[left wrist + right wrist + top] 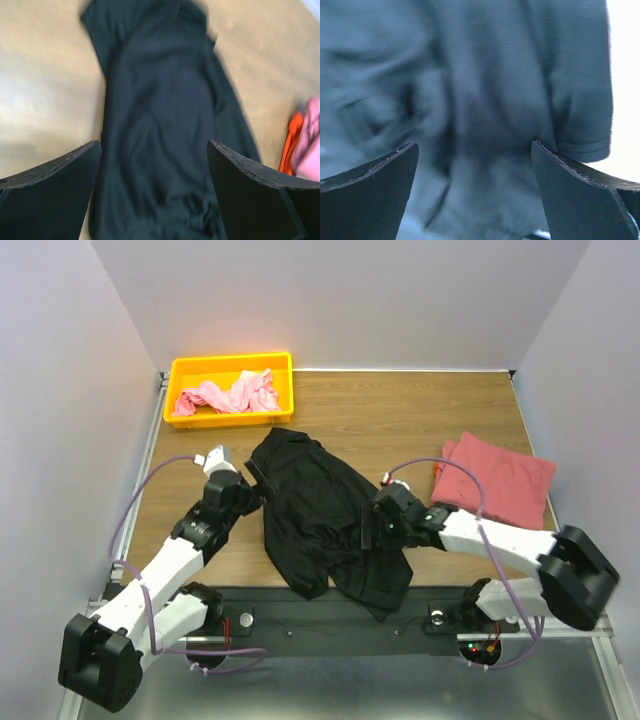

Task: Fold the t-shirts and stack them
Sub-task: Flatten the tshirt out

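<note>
Crumpled black cloth t-shirt (pixel 320 520) sprawled mid wooden tabletop (pixel 400 420).
My left hand (pixel 152 150) sits over its left edge, my right hand (pixel 475 147) over its right side; I see both with fingers spread apart.

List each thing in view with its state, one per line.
black t-shirt, unfolded and rumpled
rose-red t-shirt, folded
orange t-shirt, mostly hidden by rose-red one
light pink t-shirt, crumpled in yellow bin
left pincer, open
right pincer, open
</note>
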You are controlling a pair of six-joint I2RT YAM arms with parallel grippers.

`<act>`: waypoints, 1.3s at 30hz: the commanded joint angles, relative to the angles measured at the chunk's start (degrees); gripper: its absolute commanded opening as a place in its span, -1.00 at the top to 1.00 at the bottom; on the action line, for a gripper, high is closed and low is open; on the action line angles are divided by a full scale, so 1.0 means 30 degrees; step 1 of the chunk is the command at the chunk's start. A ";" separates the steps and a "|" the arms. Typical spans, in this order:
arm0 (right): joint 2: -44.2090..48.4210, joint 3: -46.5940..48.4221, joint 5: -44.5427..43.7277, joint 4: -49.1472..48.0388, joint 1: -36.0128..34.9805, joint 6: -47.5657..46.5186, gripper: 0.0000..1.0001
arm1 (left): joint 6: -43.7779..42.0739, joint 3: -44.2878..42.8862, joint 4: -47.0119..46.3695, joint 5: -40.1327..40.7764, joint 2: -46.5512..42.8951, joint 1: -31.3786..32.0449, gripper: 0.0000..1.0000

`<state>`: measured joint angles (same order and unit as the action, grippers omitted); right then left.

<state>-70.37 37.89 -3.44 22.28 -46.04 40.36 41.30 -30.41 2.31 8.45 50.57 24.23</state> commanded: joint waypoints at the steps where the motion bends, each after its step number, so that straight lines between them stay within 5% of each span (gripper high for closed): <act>1: -0.2731 0.0494 -0.3097 0.0043 -0.0180 0.2628 -1.00 | 0.1380 0.1757 -0.1499 -0.2699 -0.0303 0.0652 -0.97; 5: -0.4782 0.2013 -0.4794 0.0014 -0.0093 0.3422 -1.00 | 0.0826 0.2141 -0.3834 -0.4178 0.1449 0.1884 -0.97; 11: -0.7303 0.3568 -0.4947 -0.0016 0.2156 0.3014 -1.00 | 0.0326 0.1178 -0.7681 -0.7708 0.8529 0.1885 -0.97; 24: -1.1697 0.7141 -0.5181 -0.1214 0.7169 0.0260 -1.00 | -0.0201 -0.3479 -0.4789 -0.3760 1.4959 0.0742 -0.97; 30: -1.0826 0.8785 -0.4420 -0.1363 0.7584 -0.1380 -1.00 | -0.0202 -0.4773 -0.2764 -0.1560 1.2365 0.0742 -0.96; 39: -0.1143 0.3814 -0.1788 -0.1334 0.7496 -0.1416 -1.00 | 0.0764 -0.2904 0.1396 0.1285 0.4397 0.2959 -0.96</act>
<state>-84.49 54.98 -13.54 18.26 -23.22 35.75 42.63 -41.95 -0.19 7.29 73.19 28.21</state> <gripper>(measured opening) 0.997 0.982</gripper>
